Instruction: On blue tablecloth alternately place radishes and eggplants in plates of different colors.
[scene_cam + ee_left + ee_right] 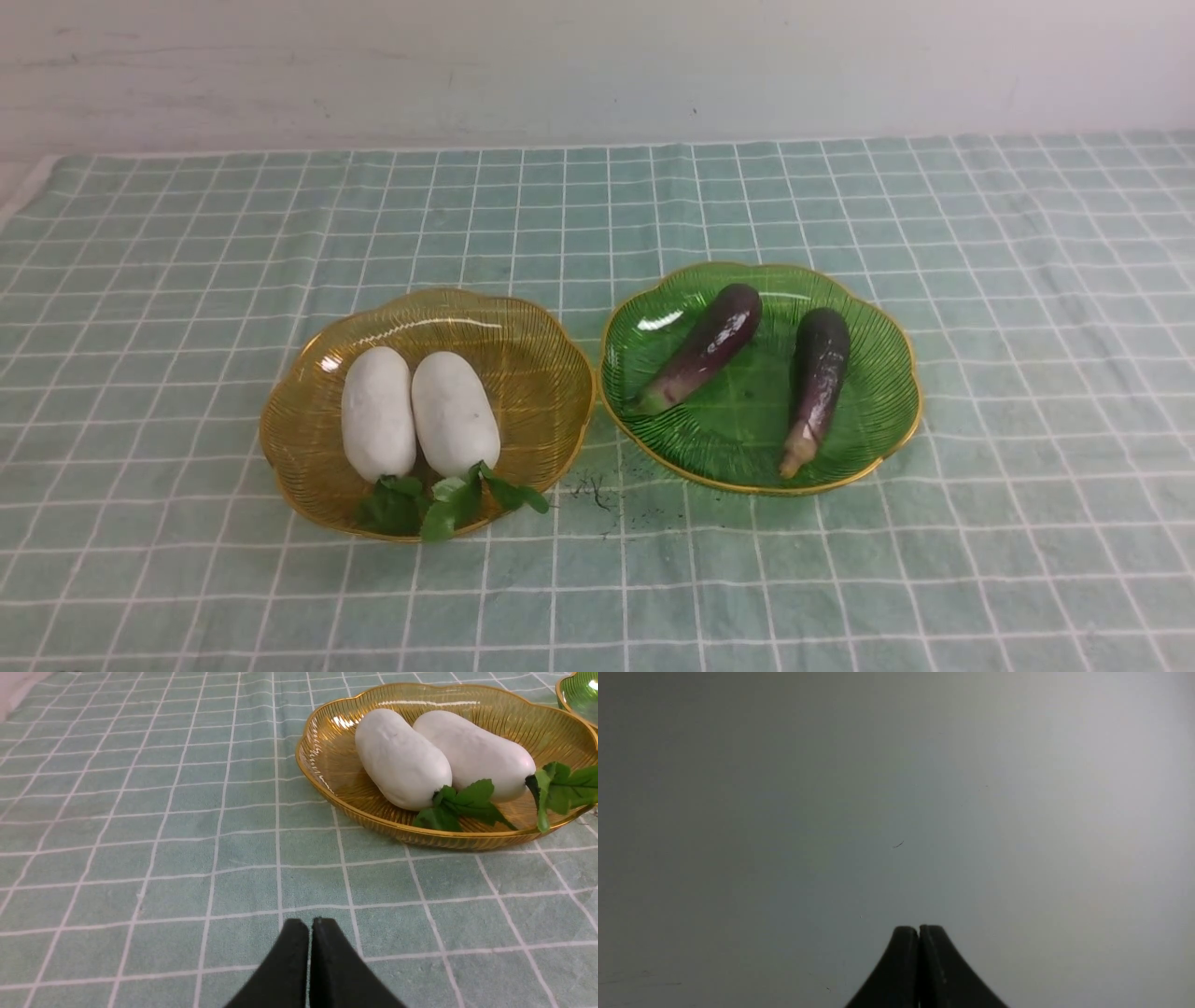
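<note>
On the blue tablecloth (187, 280) stand two plates side by side. The amber plate (532, 345) on the left holds two white radishes (378, 411) (455, 411), leaves toward the near rim. The green plate (878, 373) on the right holds two purple eggplants (709, 345) (820, 378). Neither arm shows in the front view. In the left wrist view my left gripper (310, 924) is shut and empty over the cloth, short of the amber plate (327, 760) and its radishes (402, 760) (472, 751). My right gripper (919, 929) is shut and empty facing the pale wall.
A pale wall (597, 65) runs behind the cloth's far edge. Small dark specks (597, 490) lie on the cloth between the plates' near rims. The cloth's left edge (23, 191) shows at the far left.
</note>
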### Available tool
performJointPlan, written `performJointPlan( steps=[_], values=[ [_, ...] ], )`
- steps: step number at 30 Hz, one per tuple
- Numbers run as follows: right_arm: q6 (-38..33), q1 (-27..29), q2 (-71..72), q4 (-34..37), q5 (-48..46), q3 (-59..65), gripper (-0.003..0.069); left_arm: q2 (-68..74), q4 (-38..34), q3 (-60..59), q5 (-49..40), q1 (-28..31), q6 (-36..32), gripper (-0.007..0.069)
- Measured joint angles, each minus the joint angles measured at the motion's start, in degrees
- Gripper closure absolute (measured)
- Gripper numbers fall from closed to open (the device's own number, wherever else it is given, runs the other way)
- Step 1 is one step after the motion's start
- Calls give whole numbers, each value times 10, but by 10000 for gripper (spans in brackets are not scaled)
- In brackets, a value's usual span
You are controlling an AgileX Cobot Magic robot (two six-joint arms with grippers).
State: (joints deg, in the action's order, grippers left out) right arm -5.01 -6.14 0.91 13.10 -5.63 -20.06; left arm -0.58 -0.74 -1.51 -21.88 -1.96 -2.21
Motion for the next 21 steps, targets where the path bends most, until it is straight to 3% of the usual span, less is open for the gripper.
performJointPlan(
  steps=[6, 11, 17, 21],
  values=[
    [-46, 5, 0, -77, -31, 16, 673, 0, 0, 0, 0, 0, 0, 632],
    [-57, 42, 0, -148, -106, 116, 673, 0, 0, 0, 0, 0, 0, 632],
    [-32, 46, 0, -159, -161, 212, 673, 0, -1, 0, -1, 0, 0, 632],
    [-2, 46, -1, -160, -165, 212, 673, 0, -1, 0, -1, 0, 0, 632]
  ],
)
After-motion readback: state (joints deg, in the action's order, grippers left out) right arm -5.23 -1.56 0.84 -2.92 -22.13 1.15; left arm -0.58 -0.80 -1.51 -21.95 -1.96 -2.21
